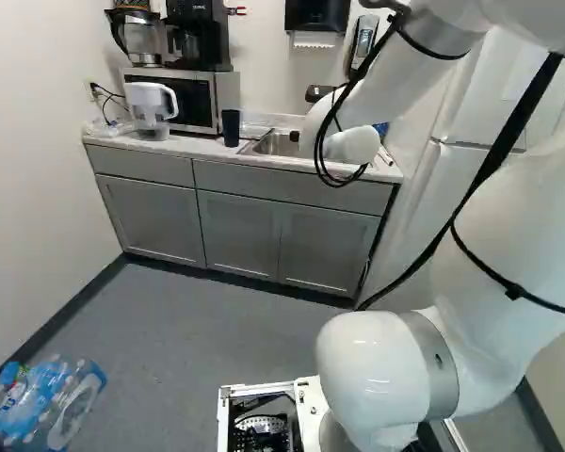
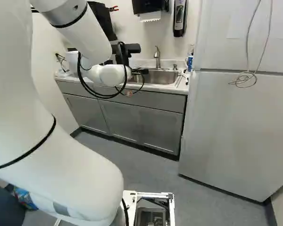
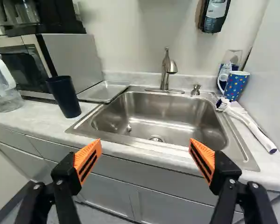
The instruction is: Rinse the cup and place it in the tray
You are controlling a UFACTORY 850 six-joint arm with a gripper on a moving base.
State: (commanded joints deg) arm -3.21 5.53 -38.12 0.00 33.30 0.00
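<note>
Cup (image 3: 63, 95): we are seeing it standing upright on the counter (image 3: 46, 119), dark blue and straight-sided, between the pitcher and the sink, well apart from our fingers.
Fingers (image 2: 141, 71): we are keeping them released and spread wide in front of the sink, their orange pads (image 3: 87, 161) facing each other and touching nothing.
Tray (image 3: 102, 92): we are finding this shallow metal piece lying beside the sink, near the cup and alongside the microwave (image 3: 72, 58).
Sink (image 3: 165, 114): we are looking down into its steel basin, where the drain (image 3: 156, 138) is showing at the bottom.
Faucet (image 3: 166, 70): it is rising behind the basin, and a small pump (image 3: 195, 90) is standing just beside it.
Mug (image 3: 236, 85): we are seeing this blue one with coloured dots standing near the sink's back corner, across the basin from the cup.
Brush (image 3: 252, 128): it is lying along that same side of the sink, its bristles pointing towards the mug.
Pitcher (image 3: 3, 91): it is standing in front of the microwave.
Fridge (image 2: 236, 122): we are seeing it standing at the right of the right base view, beside the cabinets (image 2: 132, 120).
Bottles (image 1: 47, 400): they are sitting at the lower left of the left base view.
</note>
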